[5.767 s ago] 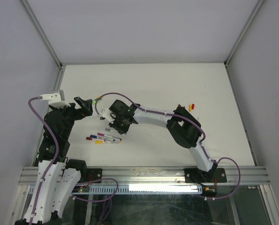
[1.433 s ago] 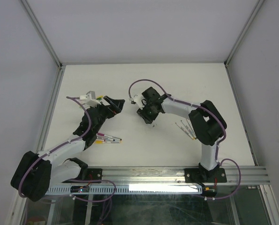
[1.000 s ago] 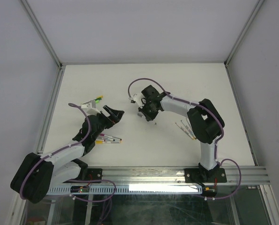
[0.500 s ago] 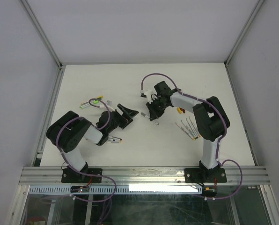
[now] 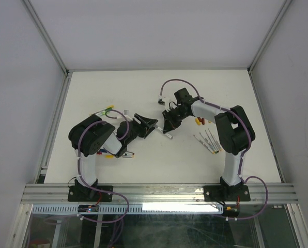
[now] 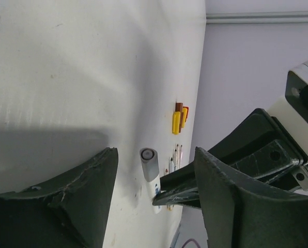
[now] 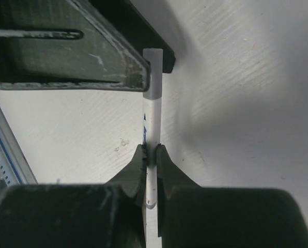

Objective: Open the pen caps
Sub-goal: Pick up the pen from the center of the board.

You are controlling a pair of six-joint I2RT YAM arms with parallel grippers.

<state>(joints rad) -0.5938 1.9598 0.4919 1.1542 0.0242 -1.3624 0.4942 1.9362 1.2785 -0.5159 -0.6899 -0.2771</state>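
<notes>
The right fingers [image 7: 135, 173] pinch the marker pen [image 7: 152, 126] by its barrel, long axis aimed straight at the left arm. Its grey cap [image 6: 149, 163] lies between the spread left fingers [image 6: 87, 181], not yet gripped, above the bench [image 6: 66, 77].

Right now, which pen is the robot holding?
Find the middle of the white table, where the two black grippers meet. The right gripper is shut on one pen, its grey end pointing into the open left gripper. The other pens lie loose on the table; only this one is held.
</notes>
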